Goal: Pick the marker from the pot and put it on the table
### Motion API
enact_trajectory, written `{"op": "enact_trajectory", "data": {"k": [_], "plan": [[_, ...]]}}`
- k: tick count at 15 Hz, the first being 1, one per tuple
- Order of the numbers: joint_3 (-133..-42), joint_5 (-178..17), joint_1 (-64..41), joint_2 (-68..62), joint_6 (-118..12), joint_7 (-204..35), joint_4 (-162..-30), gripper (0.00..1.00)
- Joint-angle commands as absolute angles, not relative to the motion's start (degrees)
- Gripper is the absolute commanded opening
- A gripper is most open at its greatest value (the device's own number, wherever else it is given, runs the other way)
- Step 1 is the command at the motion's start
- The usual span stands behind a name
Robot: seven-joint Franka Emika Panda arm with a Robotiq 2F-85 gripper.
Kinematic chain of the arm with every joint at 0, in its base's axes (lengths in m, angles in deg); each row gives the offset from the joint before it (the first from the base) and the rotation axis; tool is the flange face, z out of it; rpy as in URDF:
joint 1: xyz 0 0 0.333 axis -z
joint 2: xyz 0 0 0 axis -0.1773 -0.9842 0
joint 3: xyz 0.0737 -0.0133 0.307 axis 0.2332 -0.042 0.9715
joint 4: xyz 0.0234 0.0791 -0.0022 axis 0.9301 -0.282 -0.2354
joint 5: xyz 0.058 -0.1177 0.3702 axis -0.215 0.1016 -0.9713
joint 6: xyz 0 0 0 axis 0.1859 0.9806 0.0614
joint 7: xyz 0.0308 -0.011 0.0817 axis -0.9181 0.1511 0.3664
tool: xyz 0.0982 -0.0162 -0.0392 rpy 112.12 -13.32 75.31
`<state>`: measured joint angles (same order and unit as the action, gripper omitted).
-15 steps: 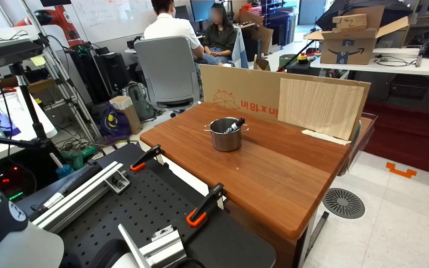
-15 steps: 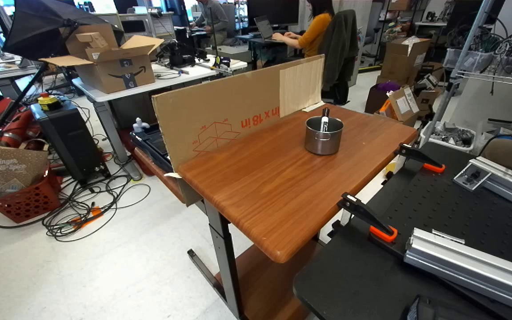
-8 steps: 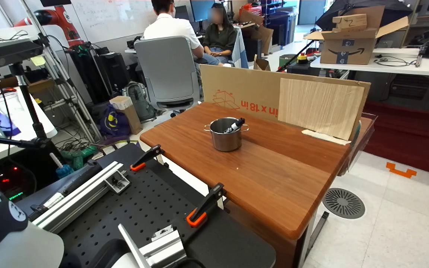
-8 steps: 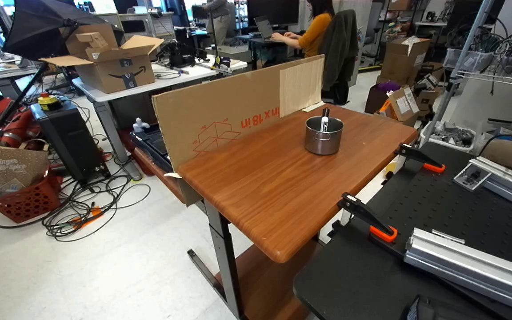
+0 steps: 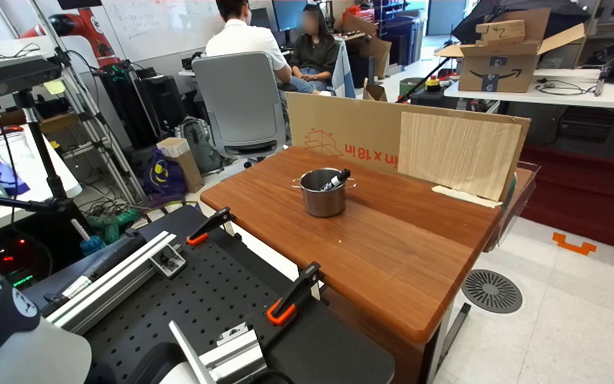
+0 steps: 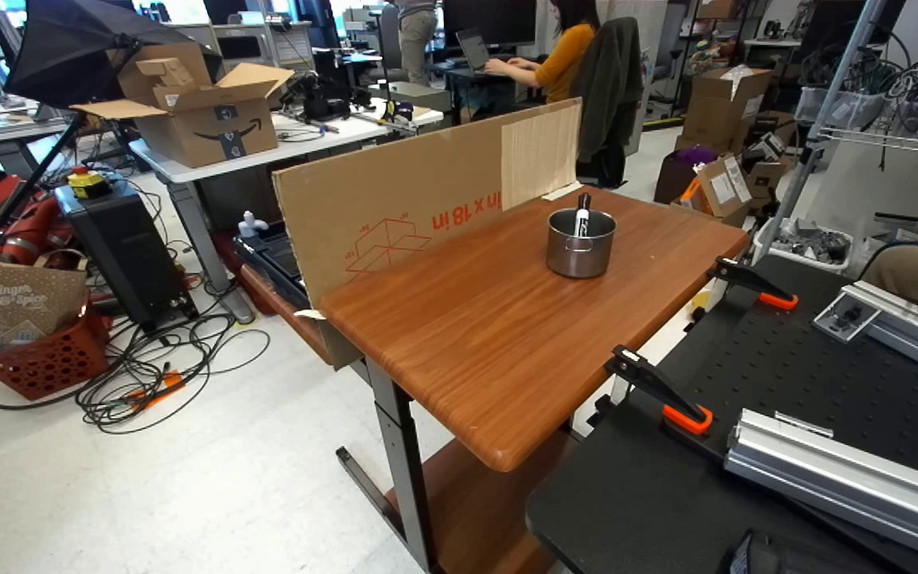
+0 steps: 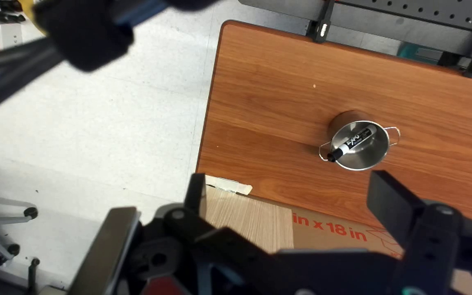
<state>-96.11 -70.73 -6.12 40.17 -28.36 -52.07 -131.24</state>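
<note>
The silvery metal pot (image 5: 324,204) stands upright on the reddish-brown table (image 5: 392,256); it also shows in an exterior view (image 6: 576,261) and in the wrist view (image 7: 369,157). The black marker (image 7: 355,140) with a white band leans inside it, its black cap sticking out over the rim; it shows in both exterior views (image 5: 334,181) (image 6: 582,217). My gripper (image 7: 287,188) is open and empty in the wrist view, its fingers (image 7: 395,207) wide apart. The pot appears above the right finger there, apart from it. The gripper is out of view in both exterior views.
A cardboard panel (image 5: 360,130) stands along one long edge of the table. The black perforated bench (image 5: 221,288) adjoins the opposite edge, with orange-tipped clamps (image 5: 293,298) gripping there. Aluminium rails (image 6: 849,478) lie on the bench. The pot has thin wire side handles (image 7: 395,135).
The pot, the marker and the visible part of the arm have not moved. A person far in the background of an exterior view has stood up and shifted right.
</note>
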Motion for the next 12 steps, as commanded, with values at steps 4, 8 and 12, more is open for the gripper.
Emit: {"op": "enact_trajectory", "data": {"k": [4, 8, 12], "plan": [[-96.49, -74.01, -6.35, 39.26, -27.46, -53.26, -131.26, 1.0], [-97.12, -80.3, -6.14, 37.78, -27.86, -56.95, -133.39, 1.0], [-96.71, -89.11, -5.95, 33.79, -29.96, -64.29, -135.55, 1.0]]}}
